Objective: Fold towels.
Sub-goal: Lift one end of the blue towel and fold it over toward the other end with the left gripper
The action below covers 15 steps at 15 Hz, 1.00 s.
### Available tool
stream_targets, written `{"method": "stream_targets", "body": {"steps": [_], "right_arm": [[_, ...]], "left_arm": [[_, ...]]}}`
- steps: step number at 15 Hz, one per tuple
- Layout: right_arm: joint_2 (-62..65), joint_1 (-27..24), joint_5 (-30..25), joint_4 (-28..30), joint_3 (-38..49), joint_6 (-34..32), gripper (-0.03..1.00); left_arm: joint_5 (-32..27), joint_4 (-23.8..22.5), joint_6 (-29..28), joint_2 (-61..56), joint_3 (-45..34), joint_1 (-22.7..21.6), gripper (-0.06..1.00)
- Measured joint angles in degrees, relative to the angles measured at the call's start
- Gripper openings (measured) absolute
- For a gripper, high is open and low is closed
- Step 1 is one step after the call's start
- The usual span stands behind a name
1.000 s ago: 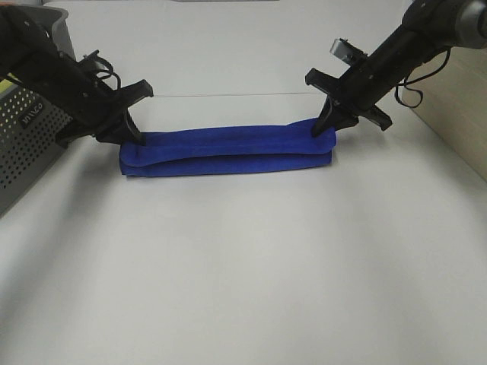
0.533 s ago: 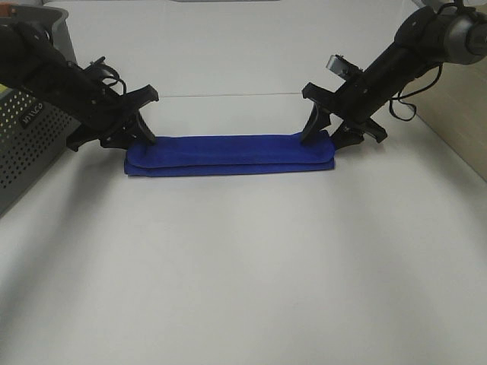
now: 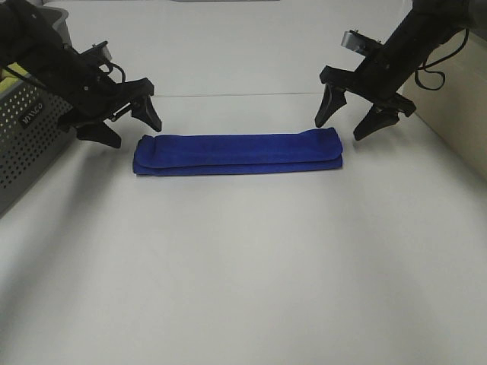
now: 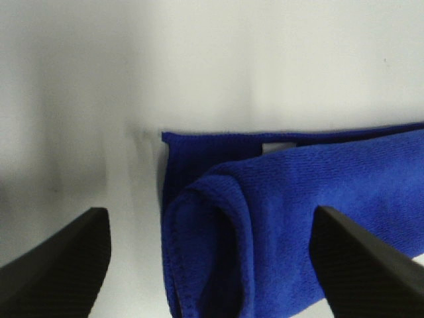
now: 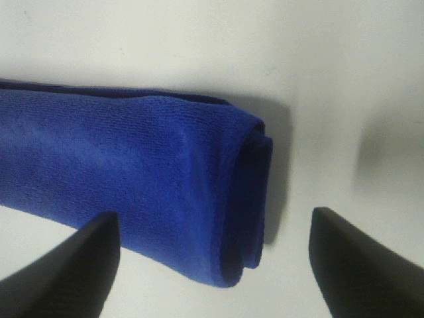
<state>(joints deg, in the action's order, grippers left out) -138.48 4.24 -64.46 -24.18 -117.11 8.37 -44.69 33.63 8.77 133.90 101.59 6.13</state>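
On the table [image 3: 243, 266]: blue towel [image 3: 237, 153], folded into a long band, long axis 9 to 3 o'clock. Left claw [image 3: 135, 134] just off its 9 o'clock end, right claw [image 3: 338, 128] off the 3 o'clock end. Both spread apart, empty, about equally near.

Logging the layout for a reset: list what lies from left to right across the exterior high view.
basket → left gripper → towel → right gripper
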Motion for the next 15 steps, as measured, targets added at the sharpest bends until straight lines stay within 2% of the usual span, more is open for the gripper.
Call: {"method": "stream_targets", "body": {"steps": [5, 8, 9, 10, 12, 13, 15], "right_arm": [[-0.1, 0.0, -0.5, 1.3, 0.0, -0.3, 0.75], [-0.1, 0.0, -0.2, 1.4, 0.0, -0.3, 0.75], [-0.1, 0.0, 0.3, 1.4, 0.0, -0.3, 0.75], [-0.1, 0.0, 0.6, 1.4, 0.0, -0.3, 0.75], [-0.1, 0.0, 0.6, 1.4, 0.0, -0.3, 0.75], [-0.1, 0.0, 0.6, 1.4, 0.0, -0.3, 0.75], [-0.1, 0.0, 0.6, 1.4, 0.0, -0.3, 0.75]], "left_arm": [[0.3, 0.7, 0.1, 3.0, 0.1, 0.1, 0.78], [3.7, 1.4, 0.1, 3.4, 0.2, 3.3, 0.75], [4.9, 1.4, -0.1, 3.6, 0.2, 4.4, 0.69], [5.3, 1.4, -1.3, 3.7, 0.2, 5.2, 0.56], [5.8, -0.2, -4.6, 3.8, 0.2, 5.0, 0.2], [5.7, -1.4, -5.5, 3.8, 0.2, 4.6, 0.11], [3.7, -4.5, -6.0, 2.9, 0.2, 3.6, 0.11]]}}
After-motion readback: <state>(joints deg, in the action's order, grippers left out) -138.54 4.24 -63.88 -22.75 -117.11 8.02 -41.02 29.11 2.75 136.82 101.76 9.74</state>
